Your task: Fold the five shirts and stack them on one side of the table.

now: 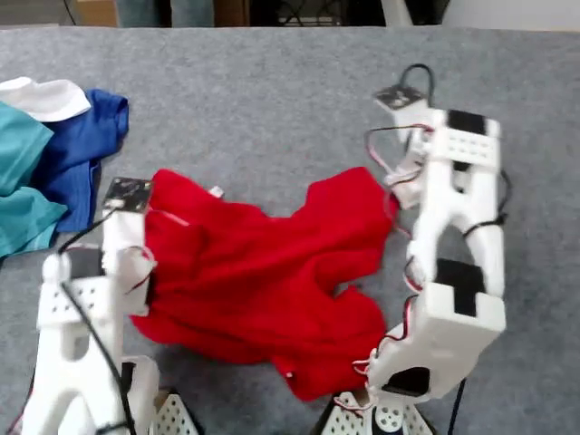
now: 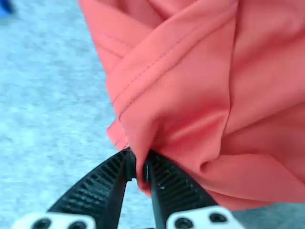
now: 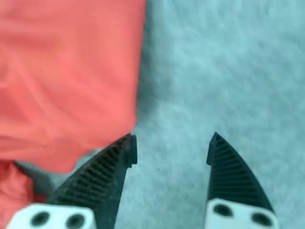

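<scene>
- Red cloth is pinched between the left fingers (image 2: 107, 183), which are closed narrow on a bunched fold at the edge of the red shirt (image 2: 190, 95).
- The right fingers (image 3: 228, 174) stand wide apart and hold nothing. They hang over bare grey bench (image 3: 214, 71), with one tip just beside the red shirt's edge.
- Seen from above, the red shirt (image 1: 263, 272) lies crumpled and unfolded in the middle of the bench, between the two white arms. The left arm (image 1: 91, 290) is at one side of it and the right arm (image 1: 453, 227) at the other.
- Farther out, at the left edge of the bench, a blue shirt (image 1: 91, 136), a teal shirt (image 1: 18, 181) and a white garment (image 1: 45, 95) overlap in a loose heap, close beside the red one. Whether any of them is folded cannot be told.
- Progress, as a judgement: the red shirt looks to be at the spreading stage, gripped at one edge but not yet flat. No crease or fold is made in it.
- What is left: flattening and folding the red shirt, placing it with the others, and most likely tidying that heap into a proper stack.
</scene>
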Robot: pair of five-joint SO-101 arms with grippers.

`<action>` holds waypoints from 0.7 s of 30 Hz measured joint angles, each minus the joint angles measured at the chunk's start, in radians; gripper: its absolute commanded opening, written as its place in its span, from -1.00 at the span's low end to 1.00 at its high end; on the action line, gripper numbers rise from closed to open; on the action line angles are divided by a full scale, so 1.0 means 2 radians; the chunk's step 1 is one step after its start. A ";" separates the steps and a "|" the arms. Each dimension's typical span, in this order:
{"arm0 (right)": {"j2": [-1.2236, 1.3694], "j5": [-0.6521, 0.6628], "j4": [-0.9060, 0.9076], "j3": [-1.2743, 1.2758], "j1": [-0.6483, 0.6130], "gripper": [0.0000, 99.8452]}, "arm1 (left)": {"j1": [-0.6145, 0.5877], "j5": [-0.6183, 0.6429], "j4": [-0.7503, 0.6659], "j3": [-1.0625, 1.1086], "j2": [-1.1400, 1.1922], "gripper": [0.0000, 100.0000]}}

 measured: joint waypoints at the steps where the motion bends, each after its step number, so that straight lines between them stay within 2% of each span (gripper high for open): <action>1: 0.000 -0.010 -0.008 0.000 -0.008 -0.51 | -0.015 -0.021 0.001 0.007 -0.016 -0.94; 5: 0.025 -0.035 -0.013 0.000 -0.057 -0.55 | -0.097 -0.088 0.002 0.012 -0.071 -0.94; 9: 0.062 -0.049 0.002 0.000 -0.102 -0.81 | -0.182 -0.101 0.002 0.012 -0.107 -0.94; 14: 0.069 -0.049 0.012 0.001 -0.118 -0.81 | -0.255 -0.104 0.002 0.012 -0.130 -0.93; 21: 0.021 -0.049 0.084 0.001 -0.115 -0.79 | -0.278 -0.104 0.011 0.012 -0.131 -0.51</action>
